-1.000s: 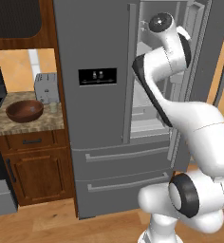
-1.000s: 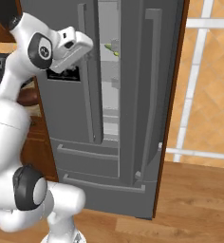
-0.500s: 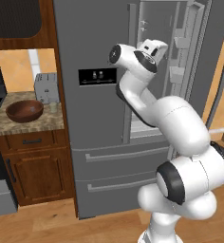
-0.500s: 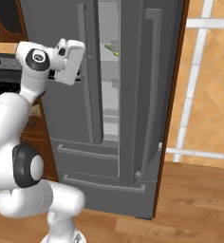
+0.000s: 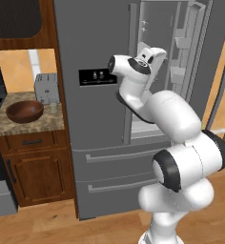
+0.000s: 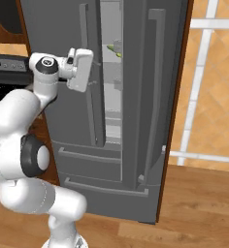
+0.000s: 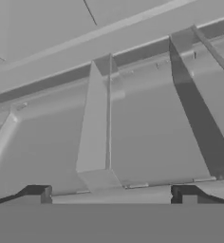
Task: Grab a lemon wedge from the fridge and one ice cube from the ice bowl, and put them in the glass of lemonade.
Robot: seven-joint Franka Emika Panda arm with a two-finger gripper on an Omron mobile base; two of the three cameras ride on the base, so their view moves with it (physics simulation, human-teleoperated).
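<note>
Fridge [image 5: 95, 143] stands tall and grey at centre of left base view, black dispenser panel [image 5: 97, 76] on its shut left door, two drawers below. Right door [image 6: 153, 97] swung open; in right base view it stands edge-on, with lit white shelves showing in the gap beside it. On an upper shelf there, a small yellow-green piece, likely the lemon wedge [image 6: 111, 48], lies next to a greyish item too small to identify.

Arm raised in front of the fridge, hand level with the dispenser panel. Claw [image 7: 115, 194] points into the open fridge; in the hand view its two dark fingertips [image 7: 38, 192] sit far apart at the bottom, jaws spread wide, nothing between them. Ahead of them, pale grey interior shelving and dividers, seen tilted. In right base view the white hand [image 6: 80, 69] hangs just in front of the shut left door's long handle, short of the shelf gap and lower than the wedge.

Left of the fridge, a granite-topped bench [image 5: 33, 125] over wooden cabinets. Ice bowl [image 5: 24, 110], dark reddish-brown, sits on the bench top. Behind it a silver toaster [image 5: 46, 87]. Glass of lemonade [image 5: 53, 108], small and pale, stands just right of the bowl, in front of the toaster. All well apart from the claw.
</note>
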